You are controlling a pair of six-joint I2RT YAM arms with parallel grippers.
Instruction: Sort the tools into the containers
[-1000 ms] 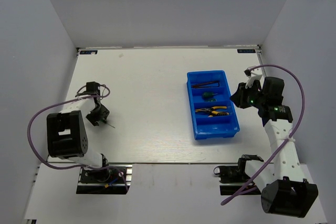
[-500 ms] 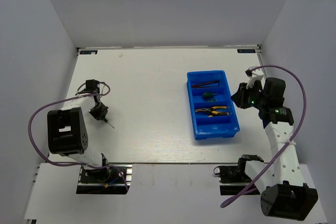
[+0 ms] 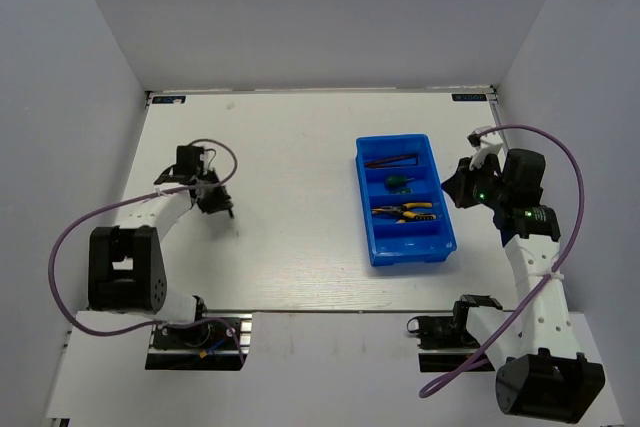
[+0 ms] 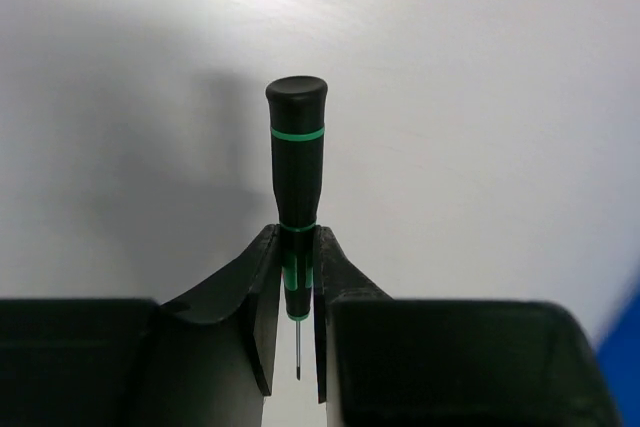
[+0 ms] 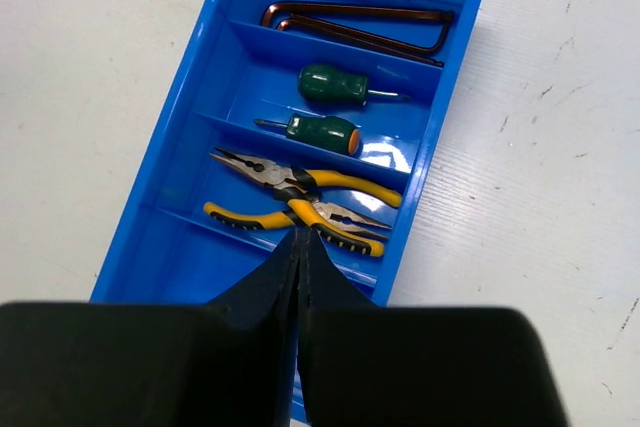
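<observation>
Left gripper (image 4: 296, 239) clamps the thin black green-ringed screwdriver (image 4: 296, 152) near its shaft, handle jutting out ahead of it. Right gripper (image 5: 300, 242), jaws together and empty, hovers over the bright blue divided plastic tray (image 5: 150, 217). Risk: that narrow pinch could let the tool pivot or slip mid-carry.

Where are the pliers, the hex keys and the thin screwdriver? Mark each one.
pliers (image 5: 288, 180), right wrist view, on the dark joint.
hex keys (image 5: 360, 11), right wrist view, on the upper key's long arm.
thin screwdriver (image 4: 296, 162), left wrist view, on the black handle.
</observation>
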